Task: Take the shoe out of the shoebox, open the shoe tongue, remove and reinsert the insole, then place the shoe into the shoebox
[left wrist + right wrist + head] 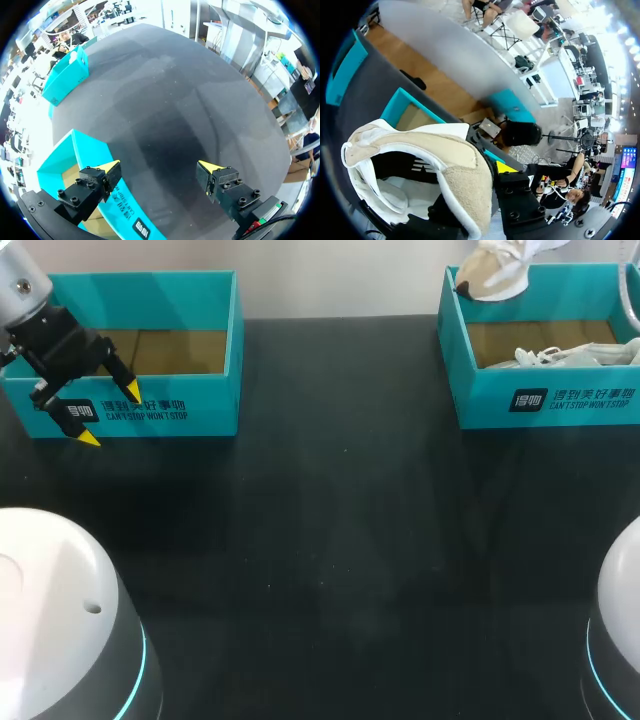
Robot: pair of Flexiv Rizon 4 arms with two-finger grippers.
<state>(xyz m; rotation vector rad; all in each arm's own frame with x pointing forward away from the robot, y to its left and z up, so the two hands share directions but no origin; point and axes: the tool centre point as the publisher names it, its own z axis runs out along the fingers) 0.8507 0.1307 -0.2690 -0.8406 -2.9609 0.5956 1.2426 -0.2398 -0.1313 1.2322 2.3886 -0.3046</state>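
Shoe [465,190] of fuzzy tan fleece, white-trimmed, over rectangular teal shoebox [545,400].

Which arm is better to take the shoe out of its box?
Right. The shoe sits right up against the right gripper, at the far rim of the shoebox on that side. The left gripper hangs open and empty by the other box, far across the table.

Reads as matt on the table [340,540], smooth card, raw brown inside, on the left shoebox [190,412] and right shoebox [560,405], fuzzy fleece and white cloth on the shoe [465,185].
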